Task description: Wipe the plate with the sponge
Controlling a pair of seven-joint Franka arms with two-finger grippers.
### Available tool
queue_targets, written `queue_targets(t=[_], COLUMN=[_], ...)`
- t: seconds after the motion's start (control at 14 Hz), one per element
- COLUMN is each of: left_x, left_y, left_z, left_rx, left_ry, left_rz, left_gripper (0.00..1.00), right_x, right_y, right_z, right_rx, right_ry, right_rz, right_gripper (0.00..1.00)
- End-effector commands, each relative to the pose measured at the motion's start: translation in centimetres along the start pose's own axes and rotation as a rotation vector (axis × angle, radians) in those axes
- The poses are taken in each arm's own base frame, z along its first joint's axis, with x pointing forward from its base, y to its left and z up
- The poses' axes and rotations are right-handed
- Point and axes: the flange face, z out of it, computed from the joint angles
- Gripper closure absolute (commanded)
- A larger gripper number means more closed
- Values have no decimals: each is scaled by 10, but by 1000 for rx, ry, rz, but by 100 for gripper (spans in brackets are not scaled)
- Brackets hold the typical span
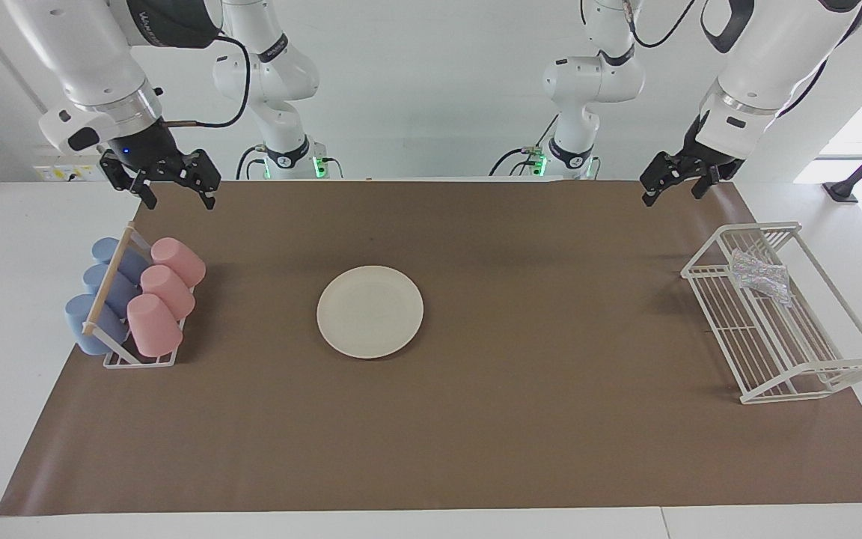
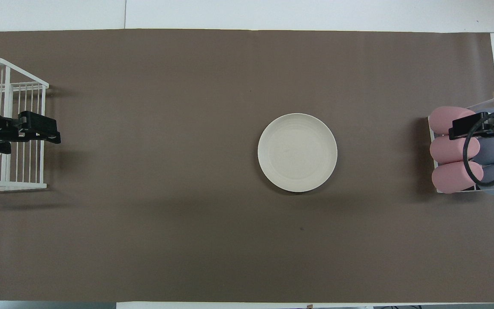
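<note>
A cream plate (image 1: 370, 311) lies bare at the middle of a brown mat (image 1: 476, 449). The crinkly sponge (image 1: 759, 274) rests in a white wire rack (image 1: 783, 352) at the left arm's end. Both grippers hang in the air, fingers spread, holding nothing: the left gripper (image 1: 676, 186) over the mat's edge near the wire rack, the right gripper (image 1: 179, 192) above the mat's edge near a cup rack (image 1: 113, 288).

Bright, even light falls from above, and both views are sharp with no motion blur. Soft shadows lie on the brown mat (image 1: 476, 419) beside the wire rack (image 1: 779, 329) and the cup rack (image 1: 135, 359). Daylight glares white at the left arm's end in the facing view.
</note>
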Motion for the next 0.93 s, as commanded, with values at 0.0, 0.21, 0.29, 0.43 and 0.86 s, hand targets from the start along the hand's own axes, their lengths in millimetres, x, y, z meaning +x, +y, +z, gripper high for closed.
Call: queue_targets(t=[0.0, 0.21, 0.29, 0.43, 0.86], left_x=[-12, -13, -10, -1, 26], left_y=[-7, -5, 5, 2, 2], left_z=[7, 27, 38, 58, 138], left_rx=[7, 176, 258, 350, 637], left_ry=[-12, -14, -5, -8, 3], left_rz=[-14, -57, -55, -39, -39], left_gripper=[0, 0, 0, 0, 0], right_x=[-1, -1, -1, -1, 0], right_y=[-1, 0, 0, -1, -2], right_z=[-3, -3, -4, -4, -4], right_rx=[-18, -16, -15, -13, -11], right_ry=[-4, -4, 1, 1, 5], right_rz=[9, 15, 17, 18, 35], right_gripper=[0, 0, 0, 0, 0])
